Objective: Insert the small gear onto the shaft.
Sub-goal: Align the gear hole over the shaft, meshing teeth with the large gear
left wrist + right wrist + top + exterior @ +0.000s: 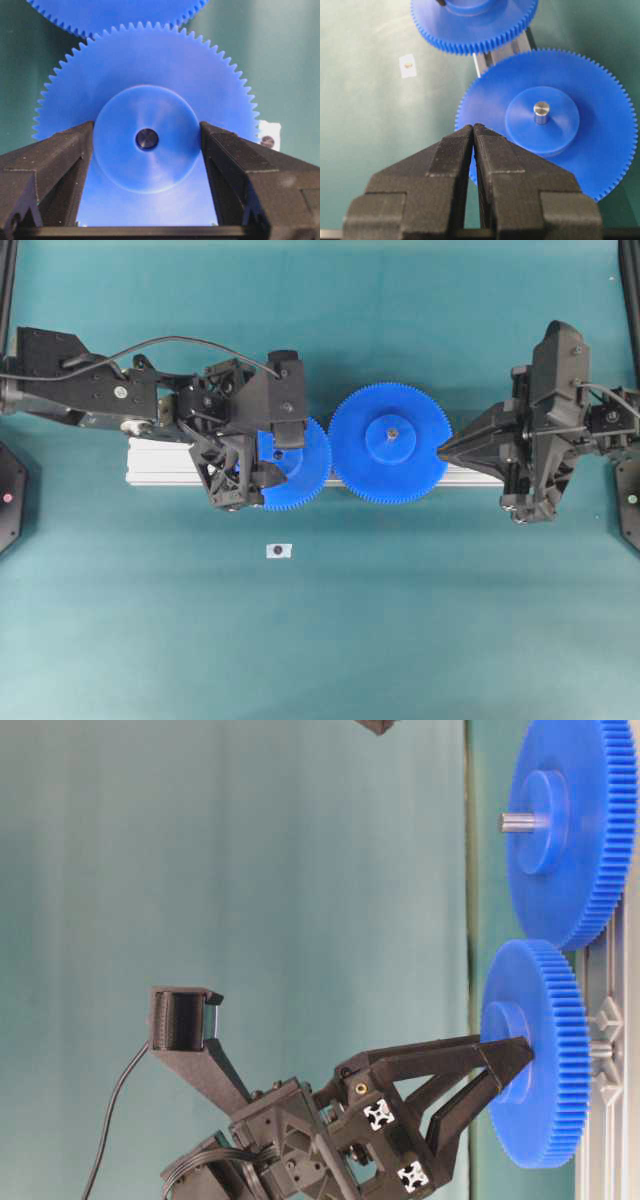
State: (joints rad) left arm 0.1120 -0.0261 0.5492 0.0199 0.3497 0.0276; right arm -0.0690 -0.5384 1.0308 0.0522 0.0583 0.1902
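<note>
Left gripper (146,145) has its two fingers (55,165) pressed against either side of the raised hub of the small gear (150,75), holding it flat over the aluminium rail (160,462) on the counter (400,620). In the wrist view a dark round spot sits in the centre hole; whether that is the shaft's tip or just the empty bore, I can't tell. From table level, the shaft (600,1049) peeks out behind the gear at the rail, so the gear looks partly on, not pushed home.

Beside it, the larger gear (390,443) is already seated on its own pin, and the two rims sit right at each other. That's the danger: if the teeth meet crest to crest, the small gear could jam or tilt and bind on the shaft. Releasing early could leave it cocked.

Right gripper (473,131), jaws pinched together with nothing between them, rests at the larger gear's edge.
</note>
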